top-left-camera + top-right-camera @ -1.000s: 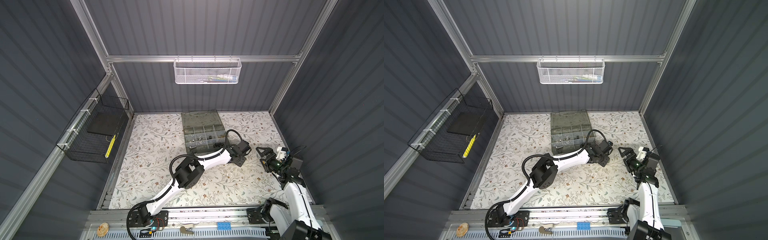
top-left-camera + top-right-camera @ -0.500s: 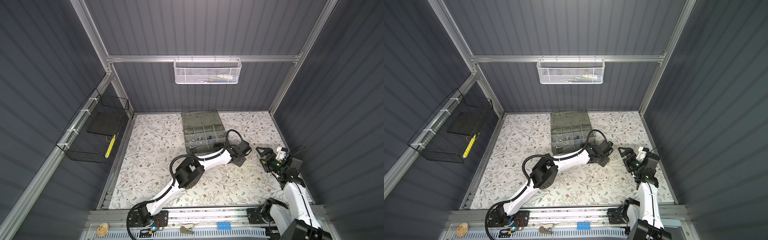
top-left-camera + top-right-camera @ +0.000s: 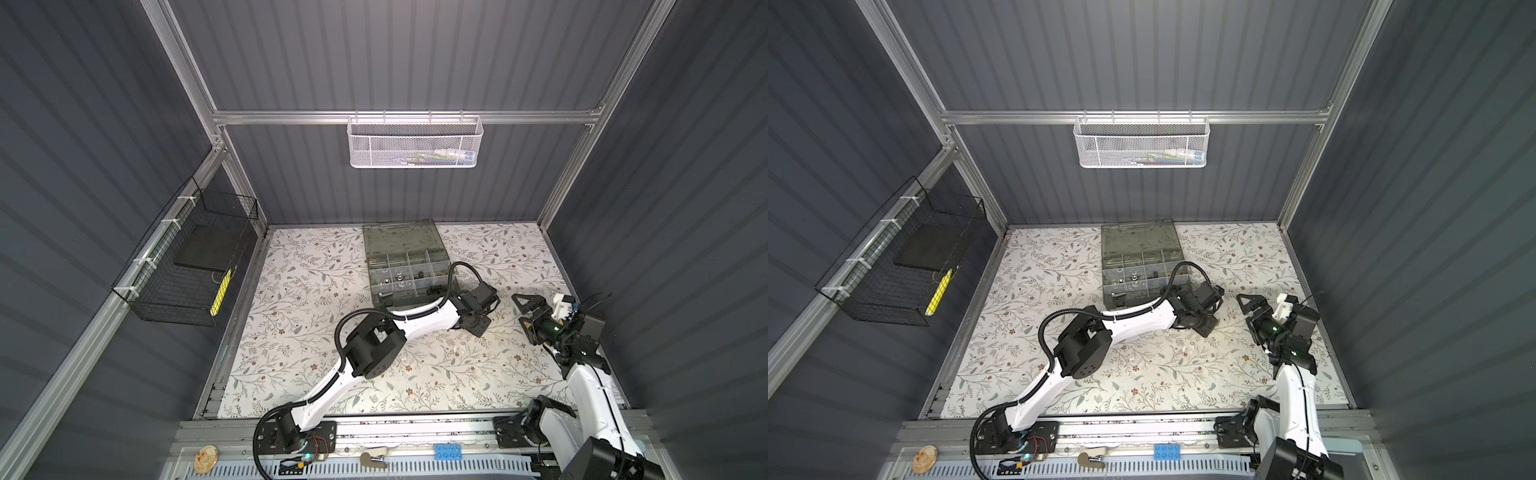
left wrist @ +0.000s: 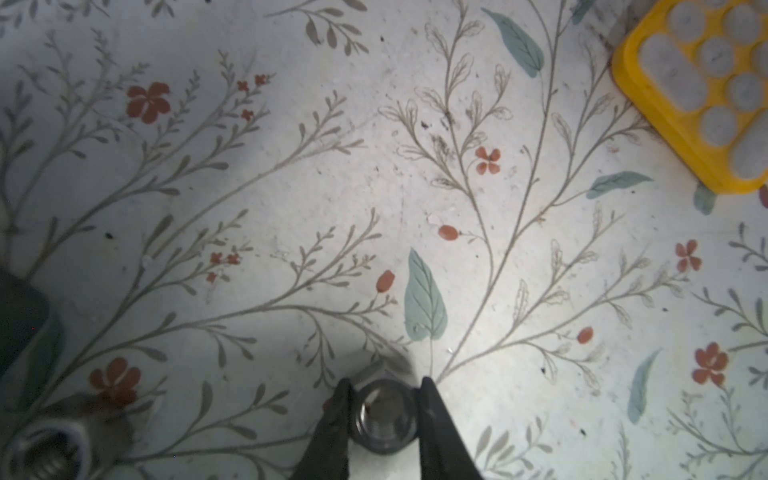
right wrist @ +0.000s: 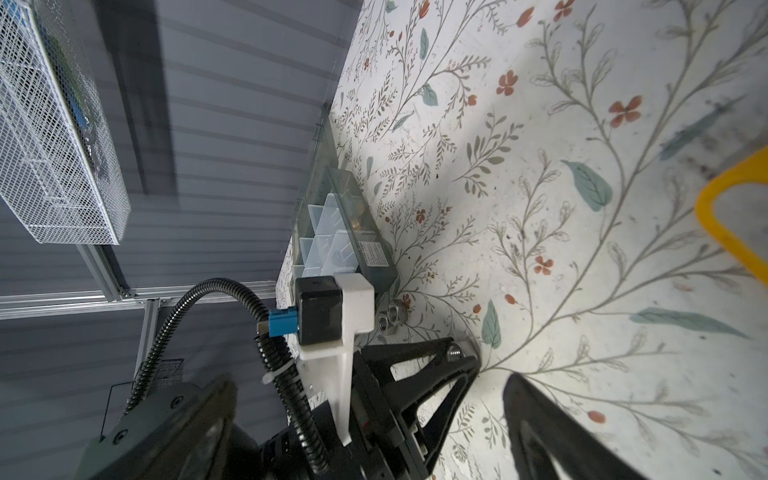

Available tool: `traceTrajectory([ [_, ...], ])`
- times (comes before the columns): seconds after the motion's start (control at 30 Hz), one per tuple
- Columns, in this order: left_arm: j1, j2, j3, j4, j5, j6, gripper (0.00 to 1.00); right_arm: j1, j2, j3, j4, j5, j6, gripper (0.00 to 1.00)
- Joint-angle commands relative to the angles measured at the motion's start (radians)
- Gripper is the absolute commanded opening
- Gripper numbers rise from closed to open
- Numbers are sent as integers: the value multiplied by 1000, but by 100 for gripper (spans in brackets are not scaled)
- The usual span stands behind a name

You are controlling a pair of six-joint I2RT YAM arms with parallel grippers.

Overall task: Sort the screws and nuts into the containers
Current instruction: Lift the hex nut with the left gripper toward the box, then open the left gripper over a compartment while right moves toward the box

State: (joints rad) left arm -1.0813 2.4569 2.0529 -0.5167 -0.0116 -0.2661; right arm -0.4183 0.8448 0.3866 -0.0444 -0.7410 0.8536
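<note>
**A:** What has changed since a moment ago?

**B:** Very little. Both arms sit where they were. The left pincer [image 4: 385, 384] has drawn in onto a silver nut [image 4: 384, 415].

**A:** Start with the big things, then.

**B:** The flowered surface [image 3: 291, 332] carries an open organiser case [image 3: 451, 276] toward the back. Its lid [image 3: 401, 237] is laid flat behind it. Small silver and black pieces [image 3: 399, 275] lie in several of its compartments [image 3: 406, 286].

**A:** And the arms?

**B:** The left arm [image 3: 415, 322] reaches across the front of the case. Its pincer points down at the surface just off the case's front right corner. The right arm [image 3: 590, 390] stands at the right edge. The right pincer [image 3: 520, 313] faces the left one, near but not touching. Its jaws are spread wide with nothing between them.

**A:** How is the nut held?

**B:** In the left wrist view, a finger presses each side of it, with the jaws narrowed to its width. It sits low against the surface. From that angle I can't tell whether it is lifted or still resting there.

**A:** Is anything loose?

**B:** Two silver nuts [image 5: 390, 318] lie side by side on the surface, just beside the case's near corner and close to the left pincer.
</note>
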Motion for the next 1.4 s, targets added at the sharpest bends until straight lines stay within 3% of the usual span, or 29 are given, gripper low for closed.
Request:
traceTrajectory([
  [0.0,19,-61,-23,-35,72,-47,18,-4,-10,-8,21,-26,8,99],
  [0.5,156,-287,-164,10,139,-105,18,38,-12,66,8,-70,-27,99],
  [0.9,300,-439,-254,8,151,-95,18,384,72,216,-22,55,-134,99],
  [1.37,538,-505,-354,18,187,-79,19,748,382,438,8,182,-206,99],
])
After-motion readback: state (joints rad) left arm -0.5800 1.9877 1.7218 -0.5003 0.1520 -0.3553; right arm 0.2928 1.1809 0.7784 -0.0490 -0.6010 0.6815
